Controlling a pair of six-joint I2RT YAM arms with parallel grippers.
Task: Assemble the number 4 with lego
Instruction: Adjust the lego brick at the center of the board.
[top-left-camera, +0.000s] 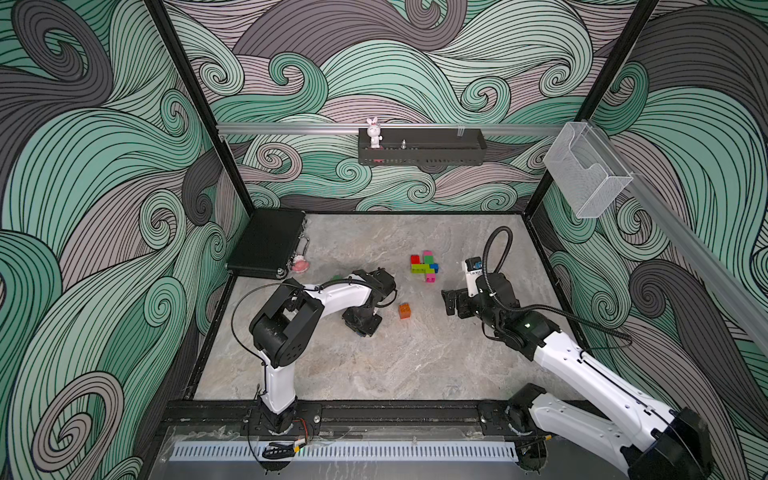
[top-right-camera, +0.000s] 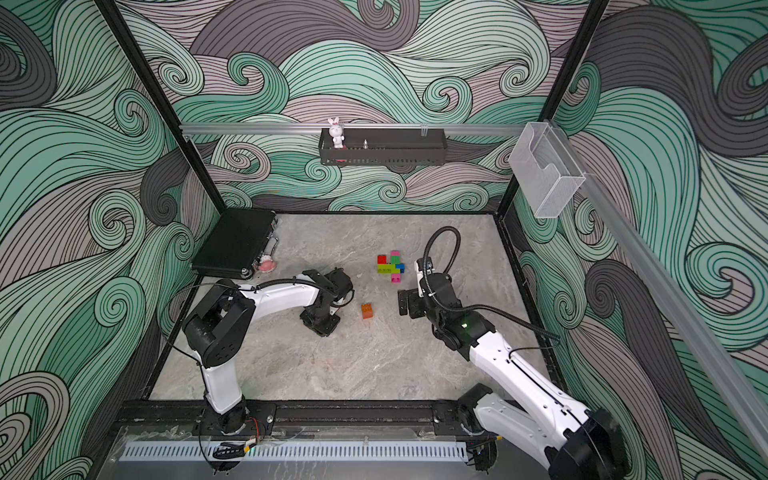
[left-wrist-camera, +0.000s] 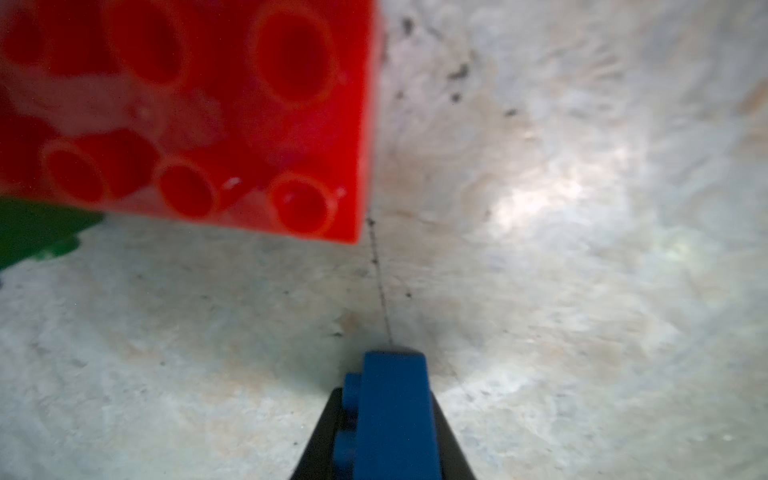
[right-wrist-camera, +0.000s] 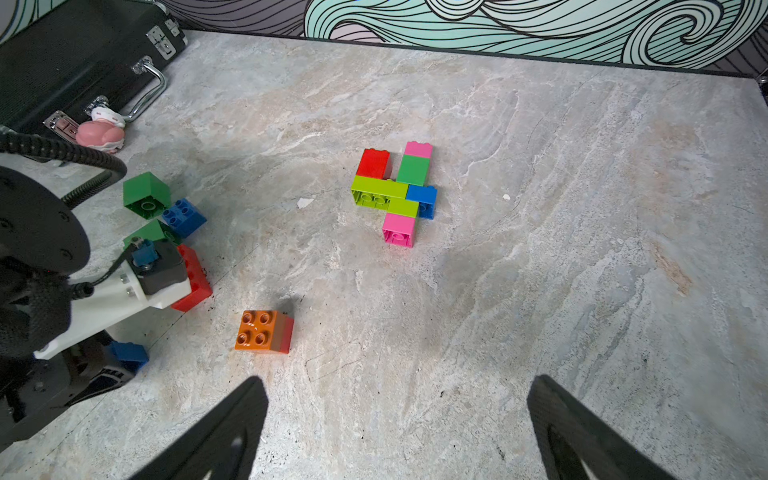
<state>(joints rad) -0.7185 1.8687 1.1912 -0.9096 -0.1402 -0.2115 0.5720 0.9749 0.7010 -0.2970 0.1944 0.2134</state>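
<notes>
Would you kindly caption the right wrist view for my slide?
Open right gripper faces the brick cluster, with a loose orange brick nearer on the table.

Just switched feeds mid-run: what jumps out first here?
The bright multicoloured cluster of plastic lego bricks at the middle of the marble-patterned tabletop draws the eye first. Next, the left gripper, clamped on a small blue brick, with a lone orange studded brick between it and the open right gripper.

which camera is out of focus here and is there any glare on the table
Left wrist view: the red studded plastic brick is blurred, too close; the blue studded brick is crisper, and a bright glare patch sits on the grey marble tabletop. Right wrist view: sharp, the orange studded brick throwing a soft shadow.
</notes>
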